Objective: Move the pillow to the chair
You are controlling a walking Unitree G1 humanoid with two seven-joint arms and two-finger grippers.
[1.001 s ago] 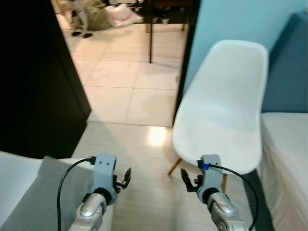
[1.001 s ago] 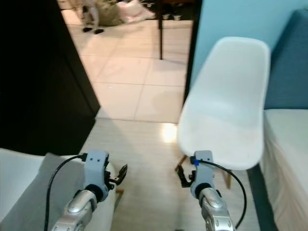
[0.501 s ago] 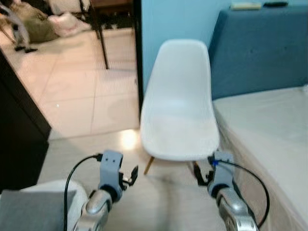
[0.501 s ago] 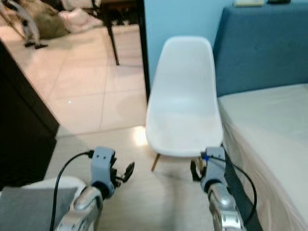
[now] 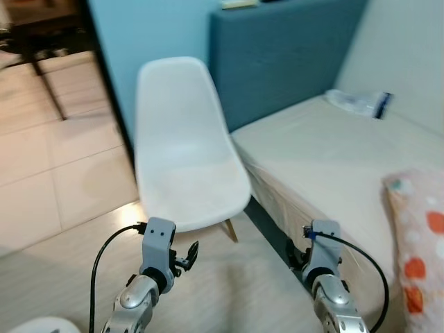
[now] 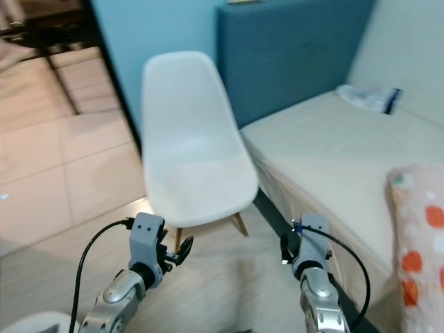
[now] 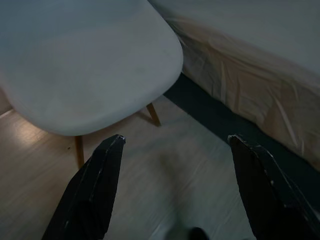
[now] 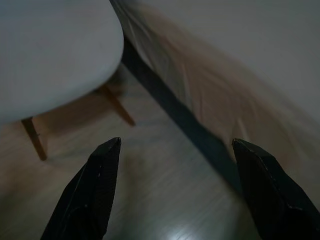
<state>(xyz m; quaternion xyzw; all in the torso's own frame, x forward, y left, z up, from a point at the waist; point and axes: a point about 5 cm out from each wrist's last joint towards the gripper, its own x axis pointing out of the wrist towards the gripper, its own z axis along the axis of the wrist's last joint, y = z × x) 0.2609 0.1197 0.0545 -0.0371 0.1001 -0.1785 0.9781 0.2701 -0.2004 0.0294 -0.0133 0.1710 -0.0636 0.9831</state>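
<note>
Pillow [image 5: 420, 236], white with orange spots, lies on bed [image 5: 326, 149] at far right. White shell chair [image 5: 184, 149] stands just beside bed, seat bare. Left end effector [image 7: 172, 192] and right end effector [image 8: 175, 192] both spread, ungripping, above wood floor [image 7: 165, 170].

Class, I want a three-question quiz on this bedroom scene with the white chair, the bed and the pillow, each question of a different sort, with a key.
1. True or false: the pillow with orange spots already lies on the white chair.
2. Multiple choice: the chair's seat holds A) a pillow, B) a bag, C) nothing.
3. Fill in: both the left pincer and the right pincer have their fingers ____ and hold nothing.

Key
1. False: it lies on the bed, to the robot's right.
2. C.
3. Open: both hang above the floor, in front of chair and bed.
</note>
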